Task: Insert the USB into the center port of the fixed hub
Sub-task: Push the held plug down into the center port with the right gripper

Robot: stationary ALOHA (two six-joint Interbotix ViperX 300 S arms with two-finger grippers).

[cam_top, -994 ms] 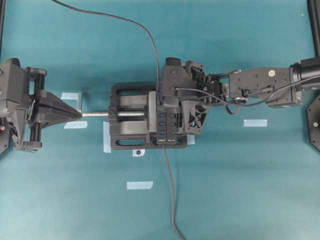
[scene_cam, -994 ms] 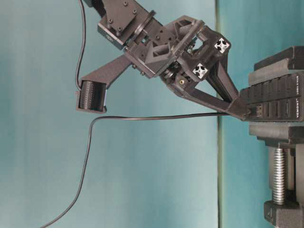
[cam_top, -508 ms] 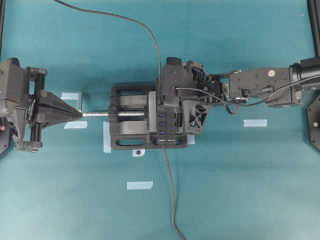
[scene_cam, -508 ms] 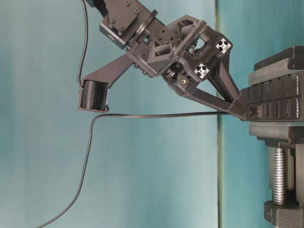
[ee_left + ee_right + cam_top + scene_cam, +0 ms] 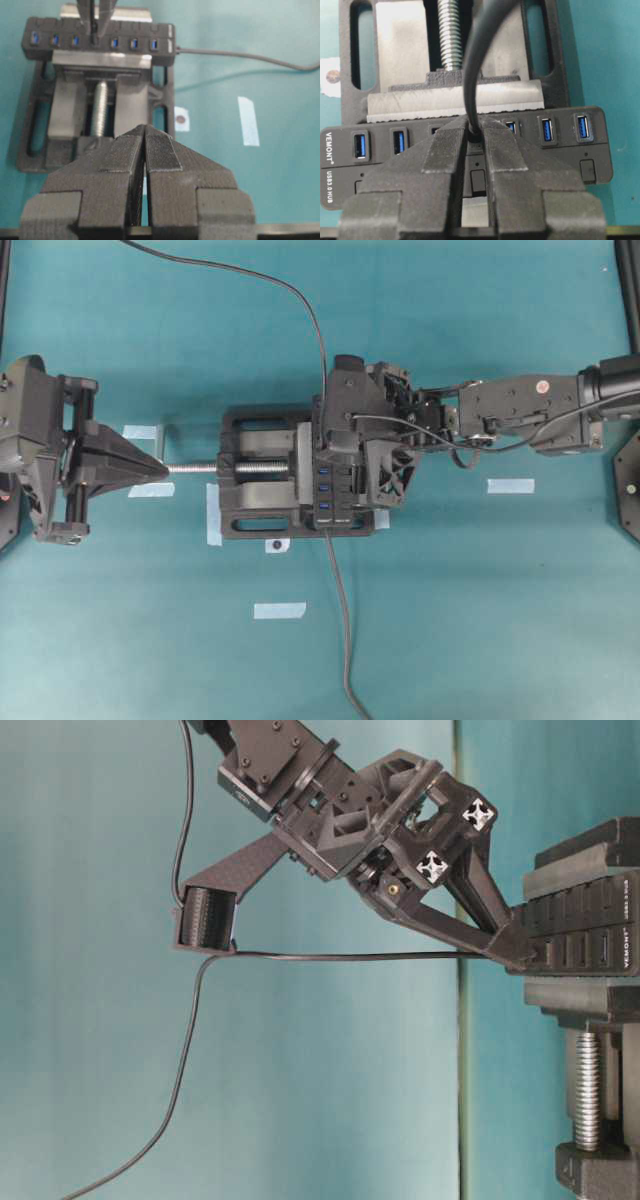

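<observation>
The right pincer [image 5: 472,137] is standing narrow, its two ribbed black fingers [image 5: 442,150] pinching the USB [image 5: 474,134] where the thin black cable [image 5: 480,60] leaves the plug; the plug itself is mostly hidden between the pads. The tips are pressing against the face of the fixed hub [image 5: 560,150], at the middle of its row of blue slots, so the center port [image 5: 94,42] is covered by the fingertips and whether the plug is fully seated cannot be told. The left pincer [image 5: 145,145] is resting pressed together with nothing in it, its grooved pads meeting at a thin seam, well apart from the hub and pointing toward the vise's silver screw [image 5: 195,468].

The hub is a long, narrow matte black strip with square buttons under each slot, lying clamped in a black bench vise [image 5: 255,485] with smooth metal jaw plates and a threaded steel rod. A thicker dark cable [image 5: 340,620] is leaving the hub's end across the teal surface [image 5: 480,620], which is carrying several pale tape strips [image 5: 279,610].

The right arm [image 5: 520,415] is reaching in level from the right of the overhead view, its wrist tilting the fingers down at a slant onto the hub. The thin cable is trailing away from the tips in a loose curve.
</observation>
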